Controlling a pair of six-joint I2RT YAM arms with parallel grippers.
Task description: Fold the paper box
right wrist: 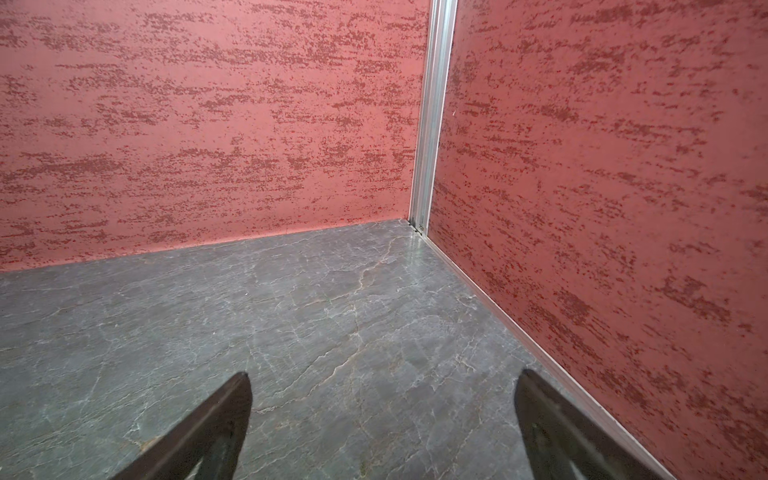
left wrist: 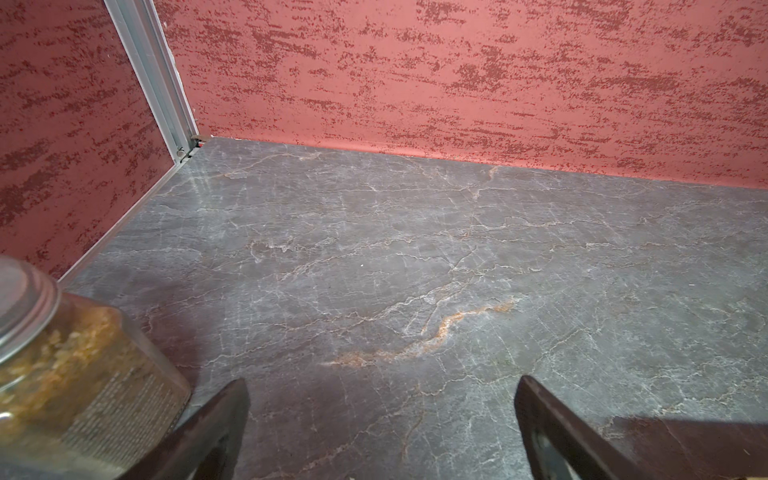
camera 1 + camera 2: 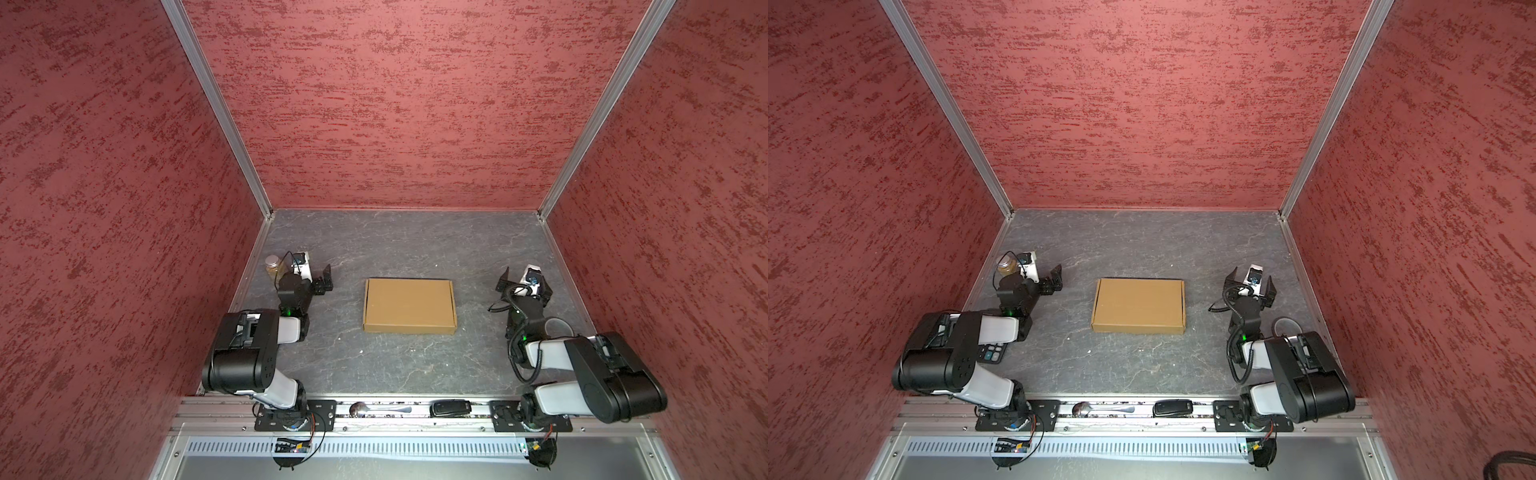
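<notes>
1. Top views both show the paper box [image 3: 409,305] [image 3: 1138,305] lying flat at the centre of the surface [image 3: 415,365], lid down, looking like a closed shallow mailer. Only the left wrist view just catches its edge.
2. The left fingers [image 3: 327,274] [image 2: 216,424] are spread wide and empty at the box's 9 o'clock, well apart from it. The right fingers [image 3: 504,280] [image 1: 220,419] are equally spread and empty at its 3 o'clock, also well apart.
3. The folding looks finished or nearly so. Whether the front tabs are seated in their slots I cannot tell.
4. What could go wrong:
   - If a tab is only resting, the lid could spring up along the 6 o'clock edge.
   - A one-sided press to seat it would likely skid the light box across the smooth surface or crush a corner.
5. A jar [image 3: 274,266] [image 2: 83,374] stands just beside the left fingers, at the box's 10 o'clock. A sideways swing there could topple it.
6. A calculator [image 3: 992,353] lies partly under the left arm at 8 o'clock.
7. A clear round item [image 3: 557,326], too hidden to name, sits by the right arm at 4 o'clock.
8. A spoon [image 3: 374,409] and a black device [image 3: 451,407] rest on the rail at 6 o'clock, out of reach.
9. Nothing lies between either set of fingers and the box.
</notes>
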